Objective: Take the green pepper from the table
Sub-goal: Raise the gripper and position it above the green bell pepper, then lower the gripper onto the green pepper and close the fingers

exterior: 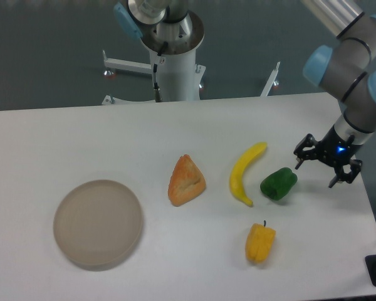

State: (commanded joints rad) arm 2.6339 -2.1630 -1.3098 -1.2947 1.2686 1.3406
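— Five things sit on the table (62, 132), as far as I count. Where's the green pepper (278, 184)?

— Right of centre, lying on the white top. The banana (245, 171) is just beside it at nine o'clock, not quite touching from where I stand. The yellow pepper (260, 242) with its little stem sits near it at about seven o'clock.

— And the gripper (326, 166)?

— Off at the green pepper's two to three o'clock, close to the table's right edge. Its fingers are spread, with nothing between them, and it is apart from the pepper, though near. There's a small blue light glowing on the wrist just above it.

— What's the orange wedge?

— Looks like a piece of bread or pastry (186, 181), at the banana's nine o'clock, clear of it. Further out the same way, toward eight o'clock, is the round beige-grey plate (98, 222), with nothing on it.

— The arm itself?

— It comes down from the upper right corner, grey tubes with pale blue joint caps. Its white base column (173, 66) stands behind the table at twelve o'clock.
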